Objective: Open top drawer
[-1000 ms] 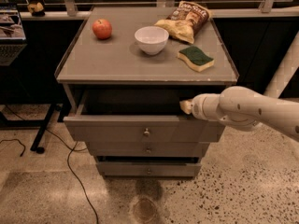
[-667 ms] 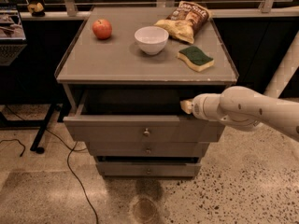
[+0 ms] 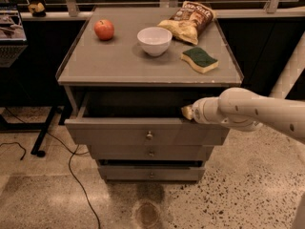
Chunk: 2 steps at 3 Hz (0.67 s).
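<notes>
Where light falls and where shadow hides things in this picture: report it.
Camera view: dim overall, with the cabinet top the best-lit surface. The inside of the open top drawer lies in deep shadow, so its contents cannot be told. The gripper, at the drawer's right front edge, shows pale and well lit. The background is dark.

gripper (image 3: 186, 112) at right rim of top drawer (image 3: 119, 135) — not hidden by arm (image 3: 252, 111); drawer interior dark.
</notes>
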Motion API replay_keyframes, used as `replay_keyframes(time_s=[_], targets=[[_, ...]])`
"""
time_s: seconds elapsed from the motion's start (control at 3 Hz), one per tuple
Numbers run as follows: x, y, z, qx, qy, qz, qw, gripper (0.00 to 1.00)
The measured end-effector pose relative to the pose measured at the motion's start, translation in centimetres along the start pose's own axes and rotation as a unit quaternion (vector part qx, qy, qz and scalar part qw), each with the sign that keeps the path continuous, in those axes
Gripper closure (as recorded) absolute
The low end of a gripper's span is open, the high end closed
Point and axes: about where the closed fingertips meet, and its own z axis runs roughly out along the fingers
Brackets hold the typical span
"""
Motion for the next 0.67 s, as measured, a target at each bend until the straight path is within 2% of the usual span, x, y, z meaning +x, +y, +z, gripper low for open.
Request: replay_keyframes(time_s=[0.33,0.67], targets=[[1.13,0.23,0.21,-0.016,0.015,-0.018,0.9996,1.0],[1.64,0.25,-0.05,-0.022,0.019,-0.015,0.9995,1.0]])
